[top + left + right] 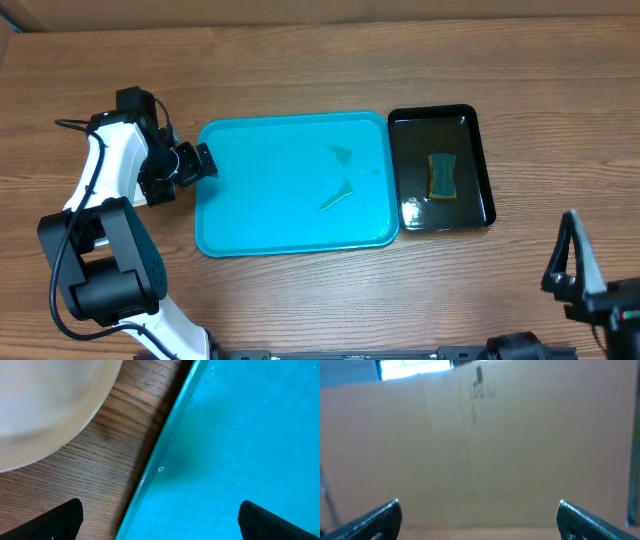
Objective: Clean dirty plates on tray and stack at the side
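Plates (45,405) show only as one round, pale cream, glossy rim lying on the wooden table (300,60) just left of the large turquoise plastic tray (250,200), apart from its raised edge. From overhead the left arm covers that spot, so how many are stacked there cannot be told. None lies on the tray, so the job looks all but done, and the step in hand seems to be getting clear of the stack.

Nearest the robot, off toward the near right of the tray, the right gripper (575,260) is raised with its jaws spread wide and nothing between them, facing a brown cardboard wall (520,435). It need do nothing.

Further out, the left gripper (160,522) hovers over the tray's left rim, jaws equally wide and empty, with the plate ahead and to one side of it. It would be best to lift it straight up before any swing, so that neither finger clips the rim or nudges the plate.

The tray's floor bears only thin wet streaks. Just right of the tray sits a narrow glossy black tray (480,150) holding a yellowish sponge (441,176).
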You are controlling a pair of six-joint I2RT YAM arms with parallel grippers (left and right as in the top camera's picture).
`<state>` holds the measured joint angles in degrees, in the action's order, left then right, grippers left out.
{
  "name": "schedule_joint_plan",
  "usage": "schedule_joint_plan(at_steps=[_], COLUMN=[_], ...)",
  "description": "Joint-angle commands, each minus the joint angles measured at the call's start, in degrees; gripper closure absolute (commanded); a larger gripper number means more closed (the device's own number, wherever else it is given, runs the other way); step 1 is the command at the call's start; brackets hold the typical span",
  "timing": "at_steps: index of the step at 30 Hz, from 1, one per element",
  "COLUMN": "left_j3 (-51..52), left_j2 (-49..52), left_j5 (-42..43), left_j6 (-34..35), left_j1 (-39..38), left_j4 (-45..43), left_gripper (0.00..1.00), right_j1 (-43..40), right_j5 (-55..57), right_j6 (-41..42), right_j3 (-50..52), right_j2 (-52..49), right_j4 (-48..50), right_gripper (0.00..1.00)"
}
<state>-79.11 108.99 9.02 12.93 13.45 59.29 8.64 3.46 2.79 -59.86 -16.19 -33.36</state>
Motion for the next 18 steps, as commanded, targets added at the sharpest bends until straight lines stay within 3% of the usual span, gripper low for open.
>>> schedule_joint_plan(at_steps=[1,12,18], left_j3=[0.4,0.4,0.4], left_j2=[-1.5,-1.5,-1.5], left_j5=[0.6,0.6,0.6], left_j6=[-0.5,-0.5,-0.5], left_j1=[-0.5,-0.5,-0.5], left_j4=[0.0,0.0,0.0], left_gripper=[0.00,0.00,0.00], right_j1=[-1.7,-2.7,-2.8], right_j5=[0.7,-4.5,-4.9], right_j6=[-0.9,-0.9,0.4], right_j3=[8.4,35.6,45.5], right_j2=[5.0,14.3,16.0], right_j4=[4.4,37.2,42.4], right_gripper=[0.00,0.00,0.00])
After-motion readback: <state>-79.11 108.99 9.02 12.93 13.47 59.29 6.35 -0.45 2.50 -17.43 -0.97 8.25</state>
